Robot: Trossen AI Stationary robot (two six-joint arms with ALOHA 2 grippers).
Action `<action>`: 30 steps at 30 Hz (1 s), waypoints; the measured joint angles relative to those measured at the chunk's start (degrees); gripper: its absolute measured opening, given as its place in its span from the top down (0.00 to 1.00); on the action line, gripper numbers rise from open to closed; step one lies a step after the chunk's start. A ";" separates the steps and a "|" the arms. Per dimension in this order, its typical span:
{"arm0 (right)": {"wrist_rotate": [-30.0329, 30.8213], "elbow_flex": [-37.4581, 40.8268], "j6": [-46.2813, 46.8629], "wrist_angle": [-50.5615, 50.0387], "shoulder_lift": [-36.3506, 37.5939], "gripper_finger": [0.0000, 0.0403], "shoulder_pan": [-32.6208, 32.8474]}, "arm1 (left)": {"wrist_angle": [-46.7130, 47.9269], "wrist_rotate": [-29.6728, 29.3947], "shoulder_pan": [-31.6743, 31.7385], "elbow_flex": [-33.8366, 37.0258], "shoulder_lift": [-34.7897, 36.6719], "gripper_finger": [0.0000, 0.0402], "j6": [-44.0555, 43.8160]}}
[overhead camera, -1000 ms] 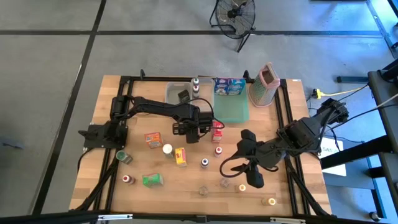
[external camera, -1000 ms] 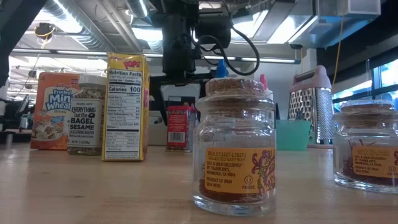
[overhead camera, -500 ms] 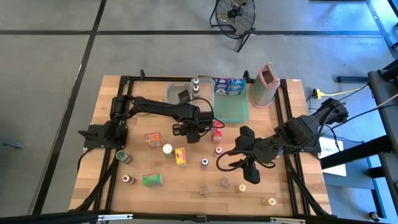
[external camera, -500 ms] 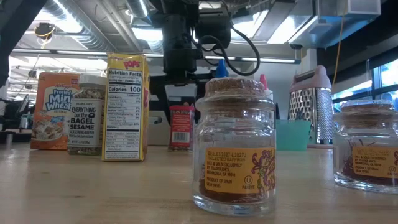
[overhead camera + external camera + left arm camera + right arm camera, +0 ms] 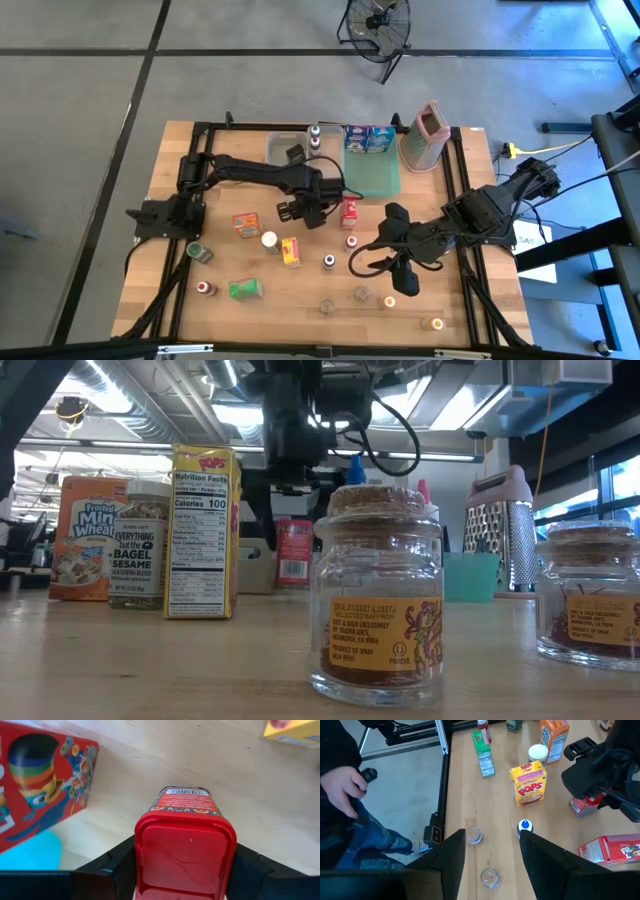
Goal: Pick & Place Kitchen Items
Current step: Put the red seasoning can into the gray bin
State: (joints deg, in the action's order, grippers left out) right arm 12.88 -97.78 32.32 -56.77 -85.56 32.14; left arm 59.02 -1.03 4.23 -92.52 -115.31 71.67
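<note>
Now that your left gripper (image 5: 182, 870) is clamping the red tin (image 5: 294, 550), it's lifting clear of the table (image 5: 300, 290) near the green tray (image 5: 372, 180) — pick done, placement next. Your right gripper (image 5: 492, 855) is hovering spread, holding nothing.

A wooden table (image 5: 220, 315) in a black metal frame stands on a grey concrete floor (image 5: 80, 120) crossed by dark seams. A black floor fan (image 5: 378, 22) sits beyond its far edge, and a yellow cable (image 5: 545, 150) trails off to one side. Level across the table, bright ceiling lights (image 5: 440, 405) hang among pipes and ducts (image 5: 150, 400), with a window (image 5: 612, 485) at the edge.
</note>
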 joint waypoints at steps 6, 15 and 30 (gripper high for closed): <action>0.81 0.00 -0.32 0.06 -0.02 0.53 0.00 | 7.84 -0.01 0.00 -4.52 0.44 0.45 -1.04; 0.81 0.00 -0.61 0.61 -0.02 0.53 0.00 | 20.44 -0.77 0.06 -12.86 0.50 0.45 -8.08; 1.62 0.00 -0.57 2.28 -0.02 0.53 0.04 | 29.27 -4.01 5.60 -13.78 8.07 0.45 -15.16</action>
State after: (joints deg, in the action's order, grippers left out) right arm 14.50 -97.78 31.75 -54.49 -85.58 32.18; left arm 88.29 -5.04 9.83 -106.30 -107.24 56.51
